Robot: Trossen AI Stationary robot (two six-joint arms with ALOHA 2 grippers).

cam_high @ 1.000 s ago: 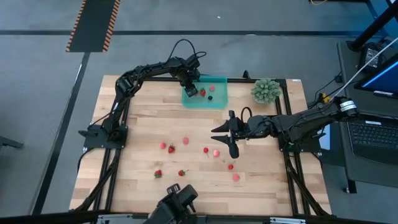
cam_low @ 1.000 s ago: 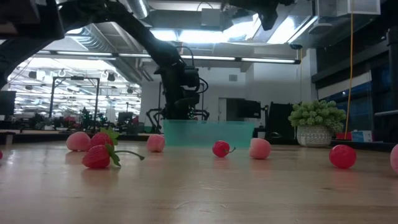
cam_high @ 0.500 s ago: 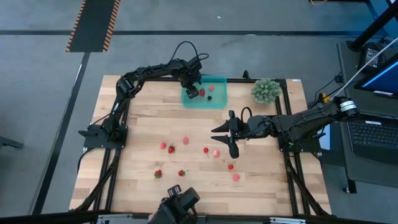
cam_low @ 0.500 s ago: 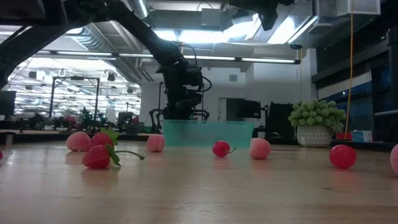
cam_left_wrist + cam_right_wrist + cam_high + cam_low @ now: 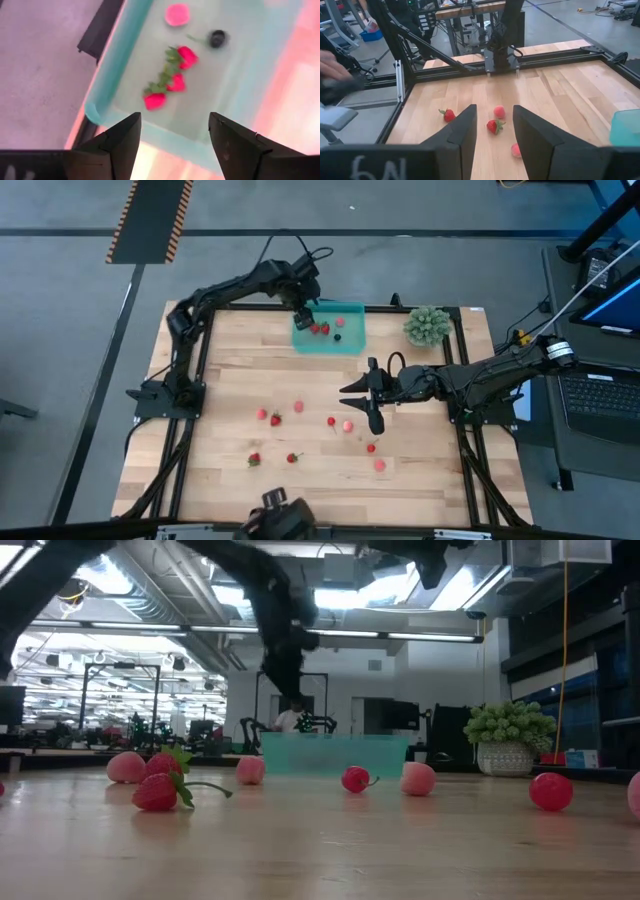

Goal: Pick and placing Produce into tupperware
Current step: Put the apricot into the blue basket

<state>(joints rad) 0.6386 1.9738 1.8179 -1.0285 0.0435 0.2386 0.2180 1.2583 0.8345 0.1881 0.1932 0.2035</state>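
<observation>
5 produce pieces (image 5: 172, 82) in the tupperware (image 5: 352, 340), 9 on the table (image 5: 230, 375); left tool (image 5: 174, 137) wide, empty.

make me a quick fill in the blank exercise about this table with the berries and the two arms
1. The teal container sits near the table's far edge, beside the spiky green ____.
2. The left pincer hangs above the container with its fingers ____.
3. One small ____ berry lies in the container among the red ones.
4. The right pincer hovers over the loose berries on the ____ table.

Missing words: plant; open; dark; wooden
</observation>
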